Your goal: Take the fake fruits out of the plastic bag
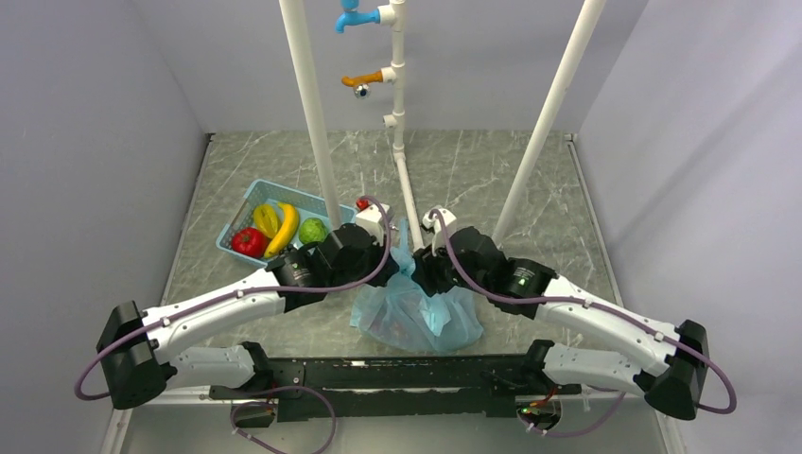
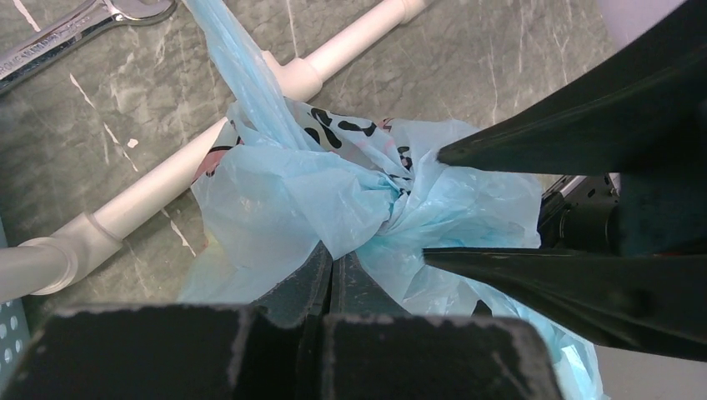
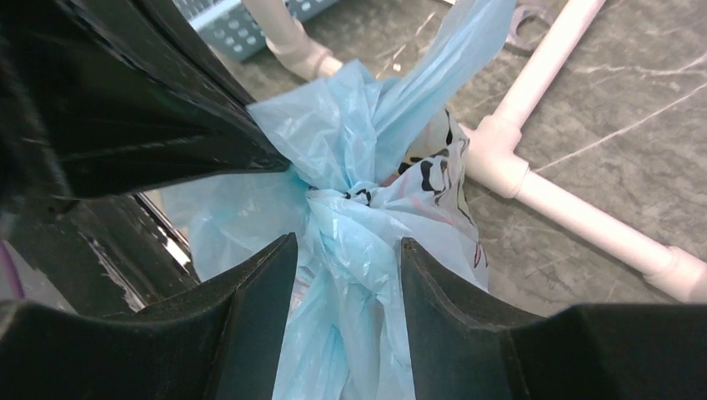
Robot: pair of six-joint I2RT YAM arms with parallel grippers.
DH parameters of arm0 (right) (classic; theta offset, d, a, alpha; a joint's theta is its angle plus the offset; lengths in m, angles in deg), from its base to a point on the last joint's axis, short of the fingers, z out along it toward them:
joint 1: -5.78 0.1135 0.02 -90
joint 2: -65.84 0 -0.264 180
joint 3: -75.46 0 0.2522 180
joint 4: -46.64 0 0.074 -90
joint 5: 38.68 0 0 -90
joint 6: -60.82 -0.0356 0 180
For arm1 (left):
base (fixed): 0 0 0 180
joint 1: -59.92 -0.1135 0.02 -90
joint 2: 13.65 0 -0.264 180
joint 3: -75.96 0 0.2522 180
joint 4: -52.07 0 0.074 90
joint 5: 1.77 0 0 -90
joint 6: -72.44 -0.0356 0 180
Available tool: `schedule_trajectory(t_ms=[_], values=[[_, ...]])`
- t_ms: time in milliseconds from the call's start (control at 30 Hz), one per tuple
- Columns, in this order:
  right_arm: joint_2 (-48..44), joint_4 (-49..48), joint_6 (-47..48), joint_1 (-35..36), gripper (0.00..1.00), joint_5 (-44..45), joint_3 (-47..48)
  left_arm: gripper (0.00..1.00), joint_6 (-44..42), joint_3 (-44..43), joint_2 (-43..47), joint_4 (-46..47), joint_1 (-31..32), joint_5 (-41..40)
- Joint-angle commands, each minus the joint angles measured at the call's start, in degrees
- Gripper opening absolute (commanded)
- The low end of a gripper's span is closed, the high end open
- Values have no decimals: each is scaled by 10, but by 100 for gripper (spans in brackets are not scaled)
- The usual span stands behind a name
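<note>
Bag: The thin, crinkly, translucent light-blue plastic bag [image 1: 416, 317] with black lettering sits on the grey marbled table [image 1: 492, 161] just ahead of my arm bases. It lies between the two wrists, its mouth gathered into a twisted knot.
Handling: I judge it light, limp and slippery, and the film is likely to stretch or tear if I yank it. The bunched neck or the loose tie handle [image 2: 242, 75] looks the best place to hold, not the smooth belly.
Contents: No fake fruits show through the film from my views. I take them to be inside, riding low and free to roll.
Left claw: My left gripper [image 2: 333, 271] has its fingers pressed together, pinching a fold of the bag just under the knot.
Right claw: My right gripper [image 3: 347, 242] has its jaws part-way apart, straddling the twisted neck from the opposite side. Film fills the gap; whether the jaws squeeze it I cannot tell.
Behind the bag: A white plastic pipe frame [image 2: 167, 187] lies under the bag's far edge, with a chrome spanner [image 2: 83, 25] beyond it.
Far left: A perforated blue plastic basket [image 1: 232, 225] holds a glossy red fruit [image 1: 249, 242], yellow bananas [image 1: 274, 227] and a round green fruit [image 1: 313, 230]. A small red piece [image 1: 362, 203] lies near its far corner.
Back: A blue toy tap [image 1: 355, 17] and an orange toy tap [image 1: 369, 78] hang on the upright pipe.
</note>
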Motion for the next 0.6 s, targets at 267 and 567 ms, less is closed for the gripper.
schedule_trajectory(t_ms=[267, 567], values=[[-50, -63, -18, 14, 8, 70, -35, 0, 34, 12, 47, -11, -2, -47], [-190, -79, -79, -15, 0, 152, -93, 0, 61, 98, 149, -8, -4, -74]])
